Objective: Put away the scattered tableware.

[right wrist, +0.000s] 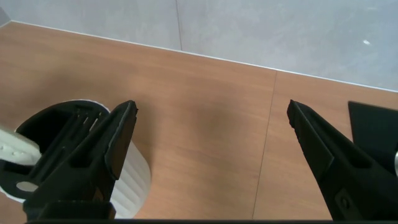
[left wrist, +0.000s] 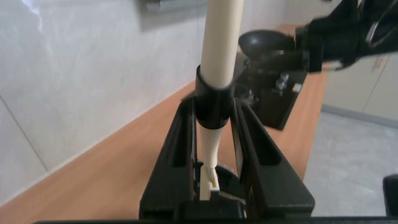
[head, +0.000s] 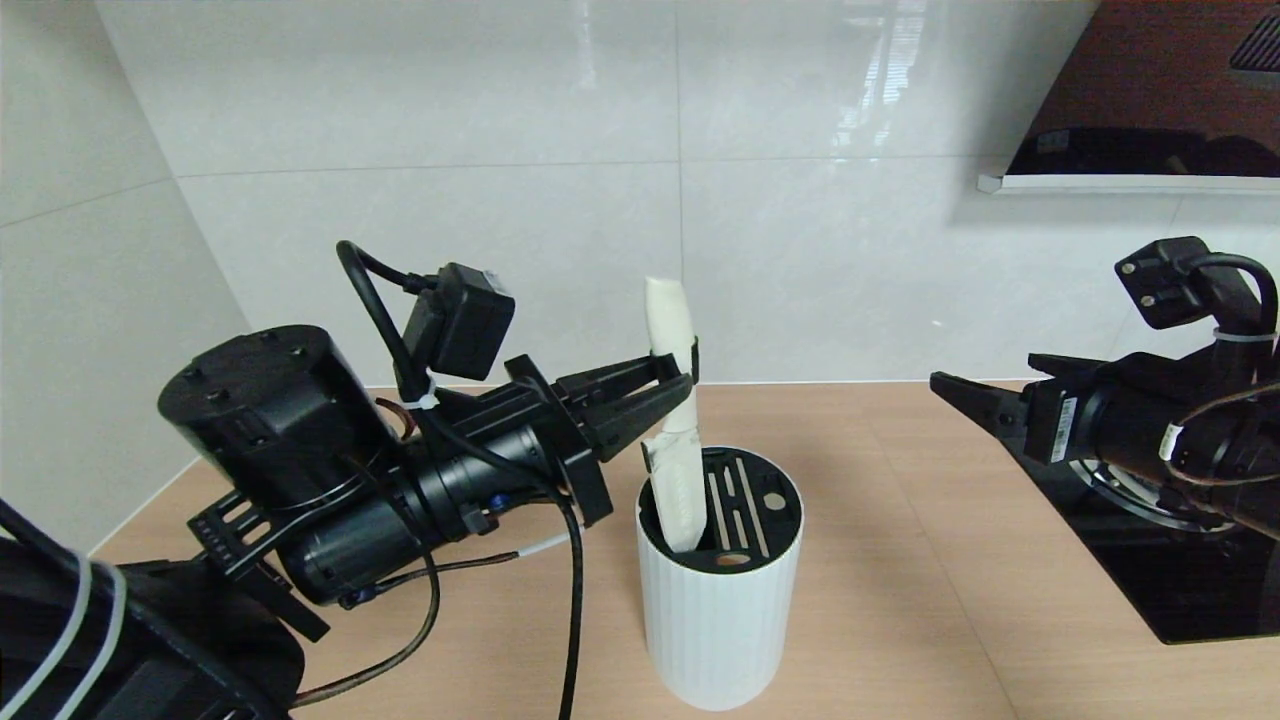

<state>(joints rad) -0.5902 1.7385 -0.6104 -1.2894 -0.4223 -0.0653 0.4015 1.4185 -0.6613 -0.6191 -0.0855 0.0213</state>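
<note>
Light wooden bench (head: 900, 560) meets the tiled wall at its back edge; flat black glass cooktop (head: 1180, 590) is set in at the bench's right edge; white ribbed cylindrical holder with black slotted top (head: 718, 620) stands mid-bench, toward the near edge. Left gripper (head: 685, 385) is clamped on the cream-white long-handled utensil (head: 672, 320); the utensil is upright over the holder with its lower end in the wide slot, likely so it drops straight in; release looks next. Right gripper (right wrist: 210, 112) hovers with jaws spread wide and holding nothing, over the bench between holder and cooktop, probably parked out of the way. Small white sticker (head: 1060, 430) on the right arm; print too small to read; no other writing legible.
</note>
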